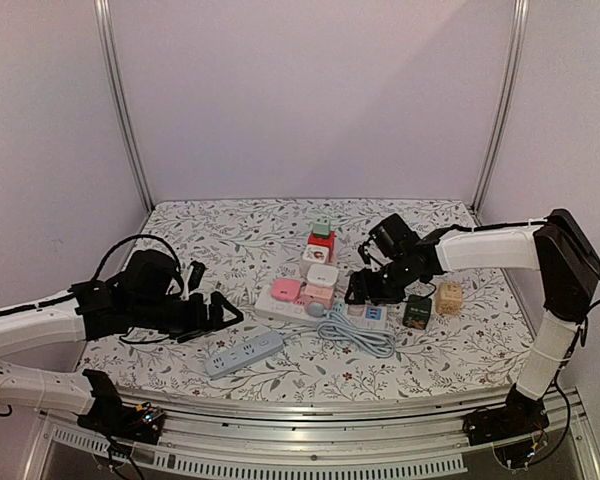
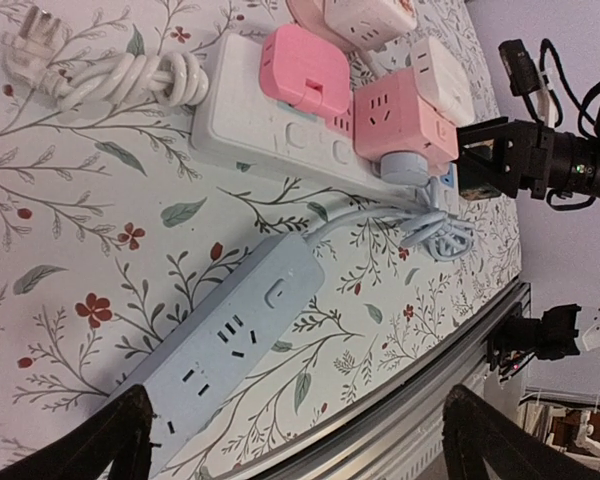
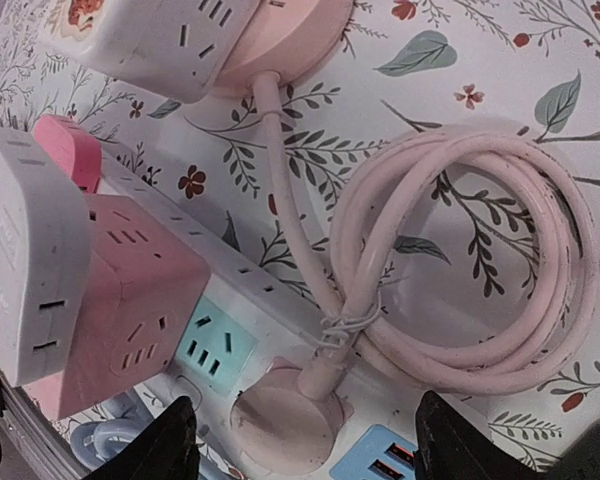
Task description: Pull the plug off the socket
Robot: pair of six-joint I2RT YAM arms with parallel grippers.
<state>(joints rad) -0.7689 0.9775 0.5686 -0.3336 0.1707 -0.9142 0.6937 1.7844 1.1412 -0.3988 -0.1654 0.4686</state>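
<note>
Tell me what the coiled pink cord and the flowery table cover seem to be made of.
Coiled pink cord: likely a rubbery PVC sheath with a smooth satin finish, since it bends in soft loops. Table cover: probably printed cloth or vinyl, matte with no glare; the weave is too fine to tell.

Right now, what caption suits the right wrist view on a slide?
Open right tool poised over a round pink plug in the white power strip, pink cable coiled alongside.
</note>
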